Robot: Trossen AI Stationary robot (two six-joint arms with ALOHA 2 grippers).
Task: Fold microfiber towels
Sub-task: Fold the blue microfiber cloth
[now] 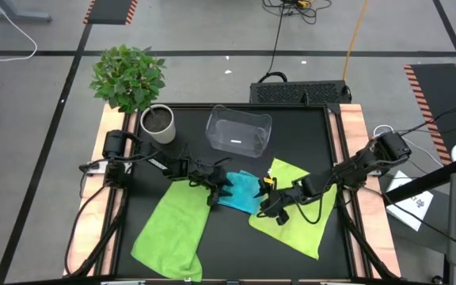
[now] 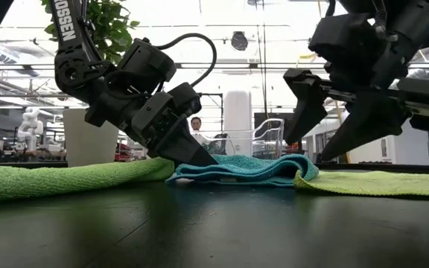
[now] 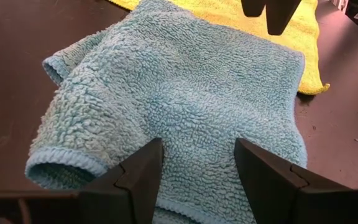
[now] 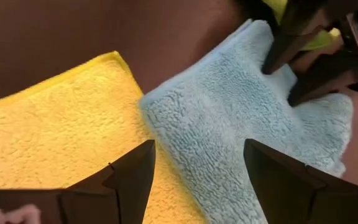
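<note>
A turquoise towel (image 1: 240, 191) lies rumpled at the table's middle, its left edge folded over (image 3: 58, 165) and its right edge lying on the right lime-green towel (image 1: 299, 218). A second lime-green towel (image 1: 172, 229) lies flat at the near left. My left gripper (image 1: 222, 186) is open at the turquoise towel's left side, slanting down onto it (image 2: 196, 155). My right gripper (image 1: 269, 207) is open and empty, hovering just above where the turquoise towel (image 4: 229, 124) meets the right green towel (image 4: 55, 130). My left gripper comes slanting down from the table's left, and its open fingers (image 3: 135, 180) stand on the top of the turquoise towel near its left edge (image 3: 185, 186). Nothing is pinched between them. The towel lies slack on the table.
A clear plastic bin (image 1: 238, 131) stands at the far middle, and a potted plant in a white pot (image 1: 158, 124) at the far left corner. The near middle of the black tabletop (image 1: 228, 253) between the green towels is bare. A person (image 2: 196, 125) shows far behind.
</note>
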